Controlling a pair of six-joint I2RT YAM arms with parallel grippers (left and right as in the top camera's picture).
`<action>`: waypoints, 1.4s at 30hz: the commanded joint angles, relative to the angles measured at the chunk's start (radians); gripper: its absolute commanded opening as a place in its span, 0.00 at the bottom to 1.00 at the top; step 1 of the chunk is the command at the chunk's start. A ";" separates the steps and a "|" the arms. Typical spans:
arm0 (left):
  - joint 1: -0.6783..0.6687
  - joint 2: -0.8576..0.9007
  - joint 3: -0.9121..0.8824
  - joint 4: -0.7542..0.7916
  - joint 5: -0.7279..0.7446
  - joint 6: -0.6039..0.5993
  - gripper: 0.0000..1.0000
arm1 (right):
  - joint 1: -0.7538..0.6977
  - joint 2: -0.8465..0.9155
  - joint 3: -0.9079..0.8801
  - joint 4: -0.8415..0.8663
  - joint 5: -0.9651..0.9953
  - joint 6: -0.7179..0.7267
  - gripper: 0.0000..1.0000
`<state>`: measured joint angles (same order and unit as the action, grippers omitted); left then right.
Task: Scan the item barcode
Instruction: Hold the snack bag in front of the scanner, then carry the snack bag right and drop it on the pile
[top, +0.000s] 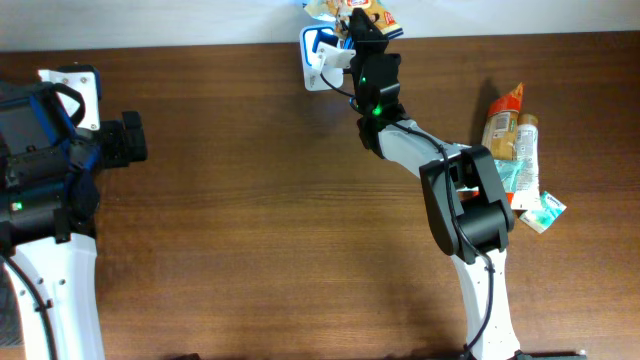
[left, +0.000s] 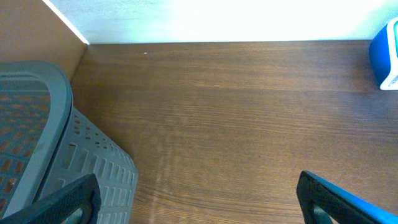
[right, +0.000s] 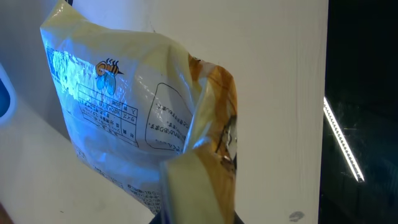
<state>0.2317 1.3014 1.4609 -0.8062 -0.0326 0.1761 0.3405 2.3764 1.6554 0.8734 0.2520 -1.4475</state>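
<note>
Since right gripper (top: 352, 24) clamps packet (right: 124, 118) beside the scanner (top: 318, 55) at far edge of table (top: 250, 200), we judge it offered for reading; left gripper (top: 130, 140) released.

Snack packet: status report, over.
Status: right fingers shut on crinkly yellow plastic snack packet, blue light across it, beside white-and-blue barcode scanner; left fingers open, empty, by grey plastic basket. No obstruction seen.

Overhead: straight down, whole table (top: 250, 200). L wrist: low over it, shares scanner (left: 387, 59) at 2 o'clock. R wrist: v. close on snack bag (right: 124, 118).
</note>
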 joint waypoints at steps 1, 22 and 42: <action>0.005 0.000 0.009 0.002 0.011 0.013 0.99 | -0.001 -0.006 0.032 0.017 0.019 0.004 0.04; 0.005 0.000 0.009 0.002 0.011 0.013 0.99 | 0.011 -0.812 0.032 -1.379 0.001 1.281 0.04; 0.005 0.000 0.009 0.002 0.011 0.013 0.99 | -0.878 -0.355 0.032 -1.892 -0.581 1.478 0.17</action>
<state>0.2317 1.3014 1.4609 -0.8066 -0.0326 0.1764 -0.5282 1.9934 1.6836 -1.0359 -0.3019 0.0441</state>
